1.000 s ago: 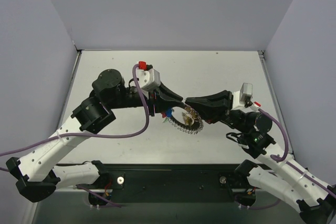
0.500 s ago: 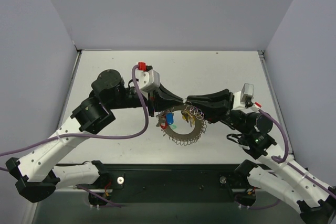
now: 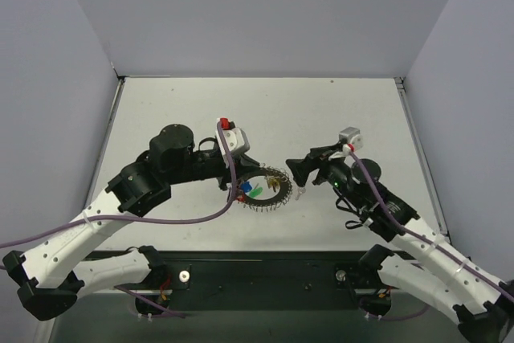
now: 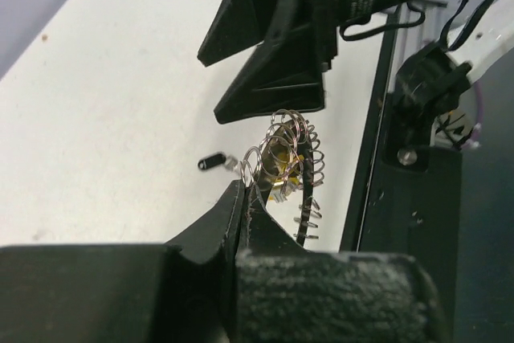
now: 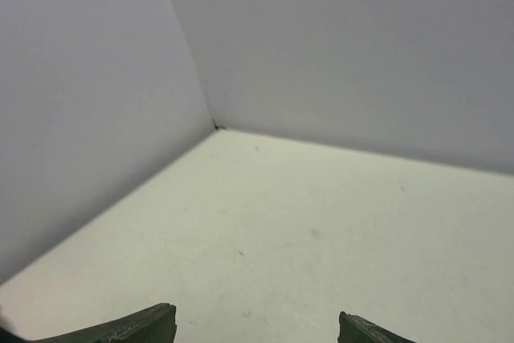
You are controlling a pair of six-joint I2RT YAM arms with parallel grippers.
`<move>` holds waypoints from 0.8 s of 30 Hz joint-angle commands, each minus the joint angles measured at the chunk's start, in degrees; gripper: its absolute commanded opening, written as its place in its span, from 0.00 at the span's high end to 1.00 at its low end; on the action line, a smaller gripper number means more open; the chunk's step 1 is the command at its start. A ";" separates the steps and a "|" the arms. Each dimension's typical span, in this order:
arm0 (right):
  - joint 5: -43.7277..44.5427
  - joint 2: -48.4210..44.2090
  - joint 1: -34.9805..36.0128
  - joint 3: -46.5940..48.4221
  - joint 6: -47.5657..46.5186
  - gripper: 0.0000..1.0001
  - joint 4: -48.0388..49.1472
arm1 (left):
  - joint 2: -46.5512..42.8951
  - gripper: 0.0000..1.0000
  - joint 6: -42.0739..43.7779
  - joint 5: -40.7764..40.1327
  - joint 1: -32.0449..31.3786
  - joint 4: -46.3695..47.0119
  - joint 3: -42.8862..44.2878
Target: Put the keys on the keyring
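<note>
The keyring, a silvery coil-rimmed ring, hangs high over the table's middle, seen from above as an open oval. Blue, green and red keys cluster at its left end. My left gripper is shut on the ring's rim there. In the left wrist view its jaws pinch the wire coil of the keyring, and a yellow key head shows inside the coils. My right gripper stands open just right of the ring, apart from it. Only bare table lies between its fingertips.
A small dark piece lies on the white table beside the ring. Grey walls close off the back and both sides. The black base rail runs along the near edge.
My right gripper has opened, let go of the keyring and drawn back to the right. The left gripper has shut on the ring and lowered it a little.
</note>
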 commanded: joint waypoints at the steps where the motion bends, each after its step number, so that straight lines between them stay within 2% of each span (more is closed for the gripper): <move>1: 11.82 9.98 -0.14 0.00 4.11 0.20 -12.06 | -2.91 1.00 2.39 -5.25 1.23 -0.68 -2.77; 3: 13.49 14.04 -0.76 1.05 5.26 0.23 -13.91 | -3.87 1.00 2.30 -5.08 1.85 -0.42 -4.79; 5: 15.52 20.20 -2.24 2.89 6.75 0.33 -16.20 | -4.57 1.00 2.39 -4.73 3.34 0.11 -6.37; 10: 11.32 31.88 -5.85 6.33 10.01 0.55 -22.18 | -6.86 1.00 0.37 0.45 8.26 3.44 -11.29; 15: 9.55 36.03 -7.26 5.11 12.03 0.60 -20.70 | -7.56 1.00 -2.18 7.31 13.63 6.79 -13.50; 24: 5.42 43.06 -7.88 6.07 13.00 0.68 -17.97 | -7.74 1.00 -2.18 8.89 14.07 7.05 -14.03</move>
